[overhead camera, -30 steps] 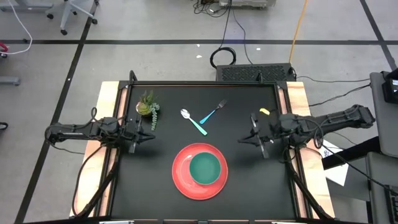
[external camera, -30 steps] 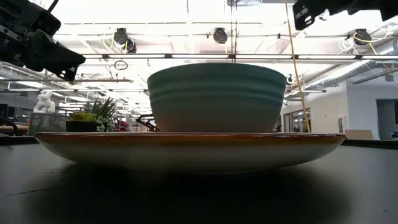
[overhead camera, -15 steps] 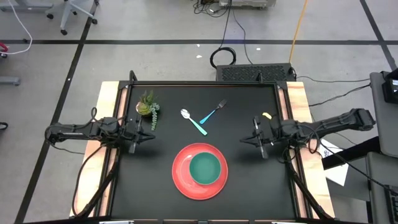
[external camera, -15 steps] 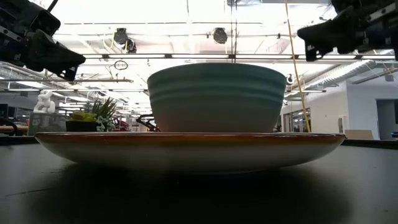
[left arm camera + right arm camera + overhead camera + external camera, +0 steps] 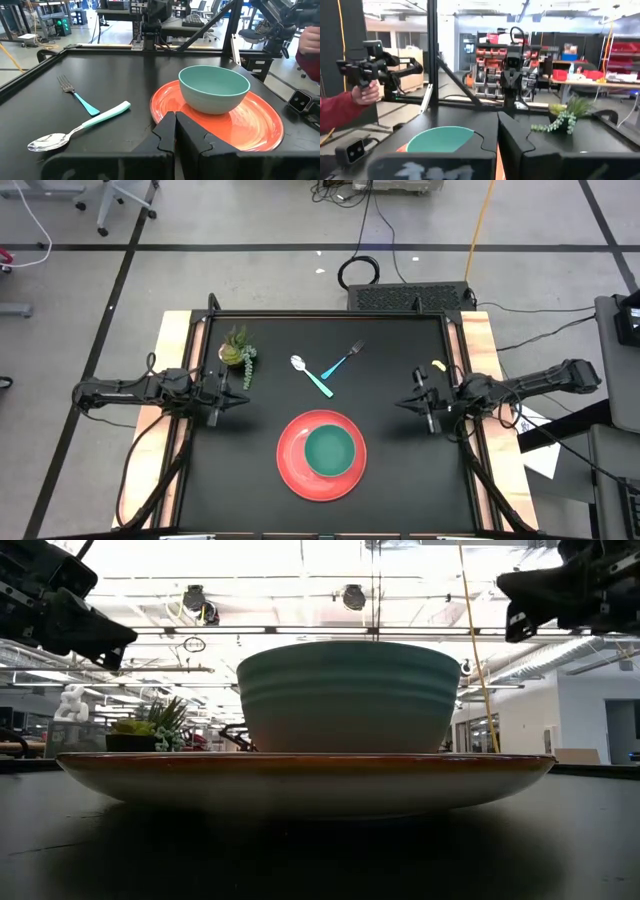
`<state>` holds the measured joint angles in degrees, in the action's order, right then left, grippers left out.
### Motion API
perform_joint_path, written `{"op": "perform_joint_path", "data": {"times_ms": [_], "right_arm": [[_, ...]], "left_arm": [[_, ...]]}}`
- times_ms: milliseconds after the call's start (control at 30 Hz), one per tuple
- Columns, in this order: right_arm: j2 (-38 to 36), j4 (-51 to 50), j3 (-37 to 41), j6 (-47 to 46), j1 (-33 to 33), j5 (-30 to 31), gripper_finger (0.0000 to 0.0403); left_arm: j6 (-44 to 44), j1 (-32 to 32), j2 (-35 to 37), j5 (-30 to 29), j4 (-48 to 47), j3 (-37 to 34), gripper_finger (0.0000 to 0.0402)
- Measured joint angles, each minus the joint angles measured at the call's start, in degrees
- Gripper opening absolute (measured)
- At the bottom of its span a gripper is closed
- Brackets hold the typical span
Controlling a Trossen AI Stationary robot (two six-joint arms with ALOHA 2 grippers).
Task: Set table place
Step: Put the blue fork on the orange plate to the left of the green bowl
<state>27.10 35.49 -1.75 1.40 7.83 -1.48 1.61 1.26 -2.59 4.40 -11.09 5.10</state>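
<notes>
The red plate point(image 5: 292, 470) lies flat near the table's near edge, and the teal bowl point(image 5: 330, 450) stands upright on it. The spoon point(image 5: 311, 376) and the fork point(image 5: 347, 360), both with light-blue handles, lie beyond the plate, their handle ends meeting in a V. My left gripper point(image 5: 246, 398) hovers shut at the table's left side, pointing toward the centre. In its wrist view the left gripper point(image 5: 175, 131) faces the bowl point(image 5: 214, 89), plate point(image 5: 252, 127), spoon point(image 5: 75, 134) and fork point(image 5: 75, 94). My right gripper point(image 5: 401, 403) hovers shut at the right side.
A small potted plant point(image 5: 239, 356) stands near the far left, just beyond my left gripper. Wooden strips point(image 5: 175, 360) run along the table's left and right sides. A person in a red sleeve point(image 5: 337, 112) holding a device stands by the table's near edge. Bare black top lies between the plate and each gripper.
My right gripper has drawn back toward the table's right edge and slightly toward the near edge, dropping lower in the low view. It stays shut. The left arm, plate, bowl, spoon and fork have kept still.
</notes>
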Motion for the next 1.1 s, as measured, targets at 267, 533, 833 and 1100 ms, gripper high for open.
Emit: {"op": "perform_joint_path", "data": {"times_ms": [267,533,833,1100], "right_arm": [[-0.31,-3.25,0.15,2.08,0.05,-3.47,0.0000],[-0.21,-4.05,0.23,2.64,0.05,-4.82,0.0000],[-0.21,-4.04,0.25,2.78,0.03,-4.72,0.0000],[-0.21,-4.04,0.28,2.91,0.03,-4.59,0.0000]], "left_arm": [[-0.22,0.02,0.00,0.00,-0.42,0.00,0.0015],[-1.19,0.02,0.00,-0.03,-0.81,0.00,0.0015],[-1.33,0.01,-0.02,-0.02,0.42,0.00,0.0015],[-1.04,0.01,0.00,-0.02,3.87,0.02,0.0015]]}}
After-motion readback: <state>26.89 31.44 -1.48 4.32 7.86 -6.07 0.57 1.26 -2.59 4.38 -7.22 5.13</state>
